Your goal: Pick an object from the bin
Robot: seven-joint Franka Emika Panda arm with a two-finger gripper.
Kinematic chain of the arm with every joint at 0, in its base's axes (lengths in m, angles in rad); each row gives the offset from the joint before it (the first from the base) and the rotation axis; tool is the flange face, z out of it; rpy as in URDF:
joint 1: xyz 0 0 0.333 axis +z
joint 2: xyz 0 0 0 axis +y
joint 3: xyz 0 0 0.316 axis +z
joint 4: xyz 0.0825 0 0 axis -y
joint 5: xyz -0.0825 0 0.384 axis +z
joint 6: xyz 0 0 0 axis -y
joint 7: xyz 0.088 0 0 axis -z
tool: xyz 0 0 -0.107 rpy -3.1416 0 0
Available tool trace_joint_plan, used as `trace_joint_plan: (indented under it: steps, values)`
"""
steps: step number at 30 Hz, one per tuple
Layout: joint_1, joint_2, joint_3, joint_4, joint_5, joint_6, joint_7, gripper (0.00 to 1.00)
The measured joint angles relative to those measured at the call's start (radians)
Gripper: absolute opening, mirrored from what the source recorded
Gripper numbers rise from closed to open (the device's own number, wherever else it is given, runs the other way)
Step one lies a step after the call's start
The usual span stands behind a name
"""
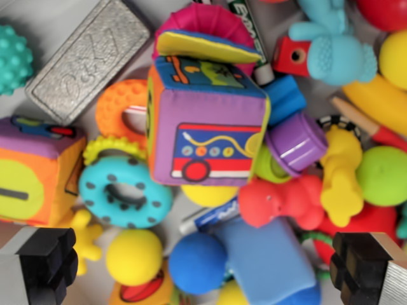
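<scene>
A: Gripper (203, 267) spread wide, holding nothing, above the bin's pile. The purple cloth cube (206, 124) sits central, on top.

B: Risk: soft cube squashes, slips; fingers snag neighbours.

A: Count: two cloth cubes, one teal ring (125, 192), several yellow balls (133, 256).

We find toys packed edge to edge, the purple cloth cube (206, 121) standing tallest, with bare bin floor (38, 19) only in gaps.
</scene>
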Motion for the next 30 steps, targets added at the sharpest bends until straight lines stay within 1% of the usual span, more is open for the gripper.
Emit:
trace_joint_plan:
  steps: [2, 5, 17, 30]
  values:
    - [0.007, -0.002, 0.000, -0.019, 0.000, 0.022, 0.062, 1.00]
    - [0.011, 0.001, 0.001, -0.035, 0.000, 0.045, 0.088, 1.00]
    - [0.010, 0.087, 0.001, -0.067, 0.000, 0.162, 0.094, 1.00]
    - [0.010, 0.179, 0.000, -0.081, 0.000, 0.269, 0.095, 1.00]
